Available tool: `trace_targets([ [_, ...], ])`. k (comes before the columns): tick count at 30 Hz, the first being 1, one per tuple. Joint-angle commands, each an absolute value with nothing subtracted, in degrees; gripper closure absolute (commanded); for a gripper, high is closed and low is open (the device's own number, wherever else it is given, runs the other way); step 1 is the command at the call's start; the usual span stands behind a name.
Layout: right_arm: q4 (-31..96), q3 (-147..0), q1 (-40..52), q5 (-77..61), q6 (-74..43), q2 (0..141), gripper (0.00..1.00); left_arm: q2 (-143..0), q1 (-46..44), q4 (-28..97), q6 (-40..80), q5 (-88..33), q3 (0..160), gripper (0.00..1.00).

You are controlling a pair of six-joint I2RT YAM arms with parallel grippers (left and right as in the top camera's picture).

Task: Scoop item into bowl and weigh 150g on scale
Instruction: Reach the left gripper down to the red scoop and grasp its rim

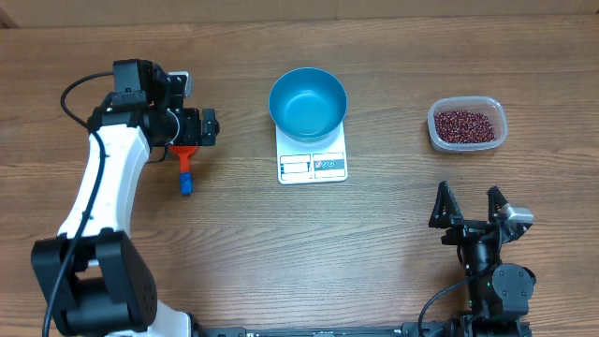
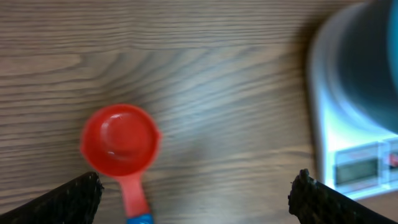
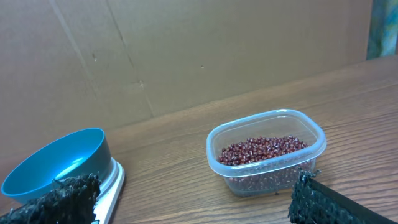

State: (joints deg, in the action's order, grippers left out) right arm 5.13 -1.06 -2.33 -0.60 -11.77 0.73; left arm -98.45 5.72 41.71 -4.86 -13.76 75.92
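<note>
My left claw hangs spread wide and empty over the red scoop, touching nothing. My right claw (just as wide, also empty) sits well apart from the clear tub. I see the beans in that tub, right of the blue bowl standing on the scale.

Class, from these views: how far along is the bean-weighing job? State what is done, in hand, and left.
Done: the blue bowl sits on the scale. In hand: the open left pincer hangs above the red scoop, not gripping it. Left: the beans all lie in the clear tub and the bowl looks empty, so scooping and weighing remain. The right pincer is open, holding nothing.
</note>
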Motion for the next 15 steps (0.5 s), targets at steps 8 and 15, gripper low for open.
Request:
trace_targets([
  [8,4.8,-0.4,-2.6,-0.1,-11.7,0.2,0.0,-105.6,10.9,35.5,-6.4,-5.8,77.3,0.02],
  [15,4.8,-0.4,-2.6,-0.1,-11.7,0.2,0.0,-108.8,13.6,34.0,-6.4,-6.3,77.3,0.16],
])
